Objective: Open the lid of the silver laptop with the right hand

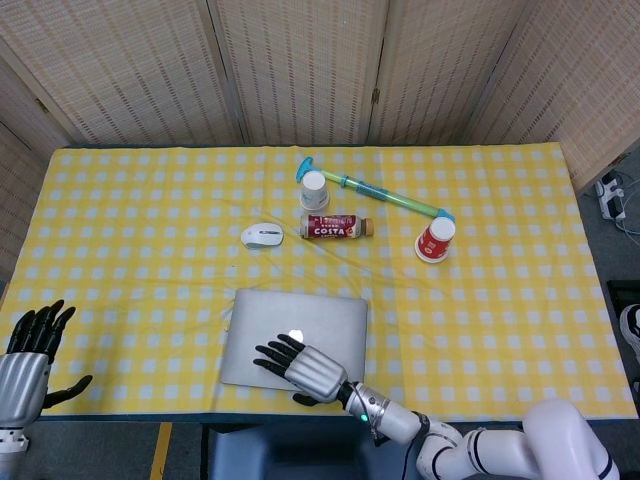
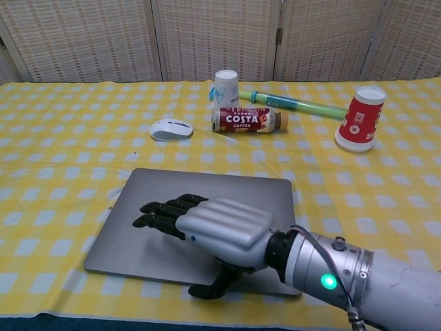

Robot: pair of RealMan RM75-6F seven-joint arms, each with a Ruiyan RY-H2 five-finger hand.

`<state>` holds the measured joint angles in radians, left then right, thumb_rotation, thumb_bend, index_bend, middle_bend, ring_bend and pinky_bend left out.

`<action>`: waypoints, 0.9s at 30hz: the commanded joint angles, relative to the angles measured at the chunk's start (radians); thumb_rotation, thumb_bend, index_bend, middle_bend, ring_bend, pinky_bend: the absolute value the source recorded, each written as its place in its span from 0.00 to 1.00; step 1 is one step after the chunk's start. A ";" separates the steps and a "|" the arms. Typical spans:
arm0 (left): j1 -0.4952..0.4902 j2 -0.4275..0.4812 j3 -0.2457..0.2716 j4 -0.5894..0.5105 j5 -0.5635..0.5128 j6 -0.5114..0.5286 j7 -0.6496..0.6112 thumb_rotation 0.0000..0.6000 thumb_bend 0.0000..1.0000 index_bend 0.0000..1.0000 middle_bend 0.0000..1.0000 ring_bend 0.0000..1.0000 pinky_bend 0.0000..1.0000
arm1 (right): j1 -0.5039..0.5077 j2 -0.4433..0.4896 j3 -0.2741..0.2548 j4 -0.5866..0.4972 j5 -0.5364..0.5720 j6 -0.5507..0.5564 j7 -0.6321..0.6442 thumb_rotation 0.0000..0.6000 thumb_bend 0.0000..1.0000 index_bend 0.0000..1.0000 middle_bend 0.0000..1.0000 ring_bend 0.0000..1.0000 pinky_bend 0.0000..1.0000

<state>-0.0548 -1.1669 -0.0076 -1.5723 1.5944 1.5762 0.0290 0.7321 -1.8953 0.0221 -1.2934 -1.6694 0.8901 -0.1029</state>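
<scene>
The silver laptop (image 1: 300,325) (image 2: 227,193) lies closed and flat near the table's front edge. My right hand (image 1: 300,370) (image 2: 207,231) hovers over the near half of its lid, palm down, fingers stretched out toward the left, with the thumb by the front edge of the laptop. It holds nothing. My left hand (image 1: 30,355) stays off the table's left front corner, fingers spread and holding nothing; the chest view does not show it.
Beyond the laptop lie a white mouse (image 1: 263,236) (image 2: 171,129), a Costa coffee bottle (image 1: 335,227) (image 2: 248,119) on its side, a white paper cup (image 1: 314,189) (image 2: 224,87), a green tube (image 1: 390,198) (image 2: 296,105) and a red cup (image 1: 435,240) (image 2: 360,118). Folding screens stand behind.
</scene>
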 commanded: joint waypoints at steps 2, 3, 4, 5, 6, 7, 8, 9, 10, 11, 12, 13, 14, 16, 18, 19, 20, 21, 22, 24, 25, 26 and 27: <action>-0.001 -0.001 -0.001 0.004 0.000 -0.001 -0.003 1.00 0.16 0.00 0.06 0.04 0.00 | 0.007 -0.011 0.002 0.012 0.009 -0.003 -0.008 1.00 0.33 0.00 0.00 0.00 0.00; -0.001 -0.001 -0.001 0.005 0.000 -0.002 -0.004 1.00 0.16 0.00 0.06 0.04 0.00 | 0.010 -0.015 0.003 0.019 0.012 -0.003 -0.011 1.00 0.33 0.00 0.00 0.00 0.00; -0.001 -0.001 -0.001 0.005 0.000 -0.003 -0.005 1.00 0.16 0.00 0.06 0.04 0.00 | 0.012 -0.019 0.004 0.024 0.015 -0.005 -0.012 1.00 0.33 0.00 0.00 0.00 0.00; -0.002 -0.002 -0.002 0.006 0.000 -0.003 -0.005 1.00 0.16 0.00 0.06 0.04 0.00 | 0.015 -0.024 0.005 0.029 0.020 -0.006 -0.012 1.00 0.33 0.00 0.00 0.00 0.00; -0.002 -0.002 -0.002 0.007 0.000 -0.003 -0.006 1.00 0.16 0.00 0.06 0.04 0.00 | 0.017 -0.028 0.006 0.033 0.023 -0.008 -0.011 1.00 0.33 0.00 0.00 0.00 0.00; -0.002 -0.002 -0.002 0.007 0.000 -0.003 -0.007 1.00 0.16 0.00 0.06 0.04 0.00 | 0.020 -0.031 0.007 0.036 0.025 -0.010 -0.010 1.00 0.33 0.00 0.00 0.00 0.00; -0.002 -0.003 -0.003 0.008 -0.001 -0.003 -0.007 1.00 0.16 0.00 0.06 0.04 0.00 | 0.024 -0.034 0.008 0.040 0.027 -0.014 -0.010 1.00 0.33 0.00 0.00 0.00 0.00; -0.002 -0.003 -0.003 0.009 -0.001 -0.003 -0.008 1.00 0.16 0.00 0.06 0.04 0.00 | 0.027 -0.037 0.008 0.043 0.028 -0.015 -0.011 1.00 0.33 0.00 0.00 0.00 0.00; -0.002 -0.003 -0.003 0.010 -0.001 -0.004 -0.008 1.00 0.16 0.00 0.06 0.04 0.00 | 0.030 -0.040 0.008 0.045 0.028 -0.015 -0.013 1.00 0.33 0.00 0.00 0.00 0.00; -0.002 -0.003 -0.003 0.011 -0.002 -0.005 -0.008 1.00 0.16 0.00 0.06 0.04 0.00 | 0.034 -0.044 0.008 0.048 0.030 -0.017 -0.014 1.00 0.33 0.00 0.00 0.00 0.00; -0.002 -0.003 -0.004 0.011 -0.003 -0.005 -0.009 1.00 0.16 0.00 0.06 0.04 0.00 | 0.036 -0.046 0.009 0.050 0.032 -0.019 -0.015 1.00 0.33 0.00 0.00 0.00 0.00; -0.002 -0.004 -0.004 0.012 -0.004 -0.005 -0.010 1.00 0.16 0.00 0.06 0.04 0.00 | 0.038 -0.049 0.009 0.052 0.034 -0.020 -0.015 1.00 0.33 0.00 0.00 0.00 0.00; -0.002 -0.005 -0.005 0.014 -0.005 -0.005 -0.011 1.00 0.16 0.00 0.06 0.04 0.00 | 0.040 -0.052 0.009 0.055 0.037 -0.020 -0.016 1.00 0.33 0.00 0.00 0.00 0.00; -0.001 -0.005 -0.005 0.016 -0.007 -0.006 -0.013 1.00 0.16 0.00 0.06 0.04 0.00 | 0.042 -0.057 0.010 0.060 0.040 -0.020 -0.019 1.00 0.33 0.00 0.00 0.00 0.00; -0.001 -0.006 -0.006 0.018 -0.010 -0.007 -0.015 1.00 0.16 0.00 0.06 0.04 0.00 | 0.045 -0.060 0.010 0.066 0.045 -0.021 -0.022 1.00 0.33 0.00 0.00 0.00 0.00; -0.001 -0.006 -0.006 0.019 -0.010 -0.007 -0.015 1.00 0.16 0.00 0.06 0.04 0.00 | 0.047 -0.062 0.012 0.069 0.049 -0.022 -0.024 1.00 0.33 0.00 0.00 0.00 0.00; -0.001 -0.006 -0.006 0.020 -0.010 -0.007 -0.016 1.00 0.16 0.00 0.06 0.04 0.00 | 0.048 -0.064 0.013 0.071 0.051 -0.023 -0.025 1.00 0.33 0.00 0.00 0.00 0.00; -0.001 -0.007 -0.006 0.021 -0.011 -0.007 -0.016 1.00 0.16 0.00 0.06 0.04 0.00 | 0.050 -0.065 0.014 0.073 0.054 -0.024 -0.025 1.00 0.33 0.00 0.00 0.00 0.00; -0.001 -0.008 -0.007 0.022 -0.012 -0.007 -0.017 1.00 0.16 0.00 0.06 0.04 0.00 | 0.051 -0.066 0.015 0.075 0.056 -0.025 -0.026 1.00 0.33 0.00 0.00 0.00 0.00; 0.000 -0.009 -0.007 0.023 -0.013 -0.007 -0.019 1.00 0.16 0.00 0.06 0.04 0.00 | 0.054 -0.069 0.017 0.080 0.061 -0.024 -0.028 1.00 0.33 0.00 0.00 0.00 0.00; 0.000 -0.009 -0.008 0.024 -0.014 -0.007 -0.019 1.00 0.16 0.00 0.06 0.04 0.00 | 0.054 -0.070 0.018 0.081 0.063 -0.023 -0.029 1.00 0.33 0.00 0.00 0.00 0.00; -0.001 -0.009 -0.008 0.025 -0.015 -0.009 -0.020 1.00 0.16 0.00 0.06 0.04 0.00 | 0.054 -0.071 0.018 0.083 0.065 -0.021 -0.030 1.00 0.33 0.00 0.00 0.00 0.00; -0.001 -0.009 -0.008 0.026 -0.015 -0.010 -0.020 1.00 0.16 0.00 0.06 0.04 0.00 | 0.054 -0.071 0.019 0.083 0.067 -0.020 -0.031 1.00 0.33 0.00 0.00 0.00 0.00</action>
<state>-0.0556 -1.1761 -0.0153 -1.5469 1.5793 1.5662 0.0094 0.7863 -1.9662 0.0404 -1.2106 -1.6033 0.8700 -0.1334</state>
